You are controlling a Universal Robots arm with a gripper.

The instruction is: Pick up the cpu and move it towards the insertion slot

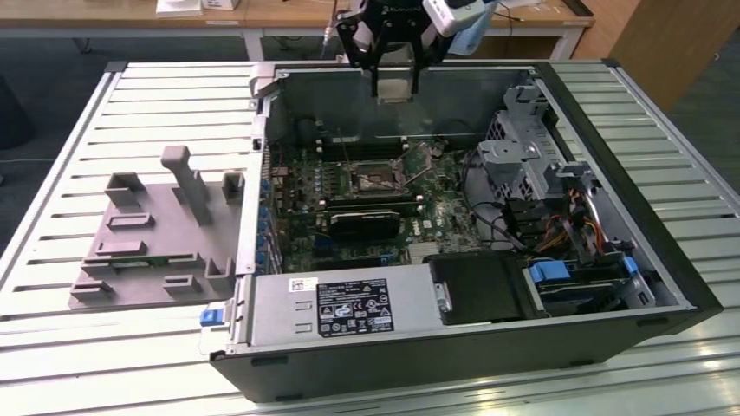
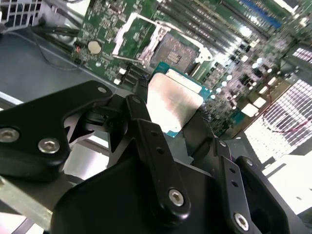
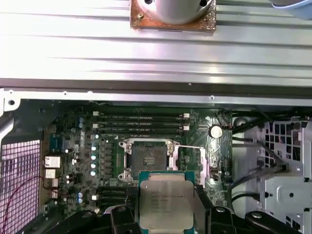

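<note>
My gripper (image 1: 393,87) hangs above the far side of the open computer case (image 1: 463,347), shut on the cpu (image 1: 393,80). In both wrist views the cpu (image 3: 165,201) (image 2: 173,105) is a flat silvery square with a thin green edge, pinched between the two black fingers (image 3: 121,217). The insertion slot (image 3: 149,159) (image 2: 174,51) (image 1: 373,178) lies on the green board below, a dark square in a shiny metal frame, its lid swung open to one side. The cpu is held well above the slot, apart from it.
A black finned heatsink (image 1: 364,224) and memory slots (image 3: 141,124) flank the socket. A power supply (image 1: 335,308) sits at the case's near side, a drive cage with cables (image 1: 532,156) at the exterior view's right. A grey fixture (image 1: 151,234) lies on the slatted table (image 1: 69,347).
</note>
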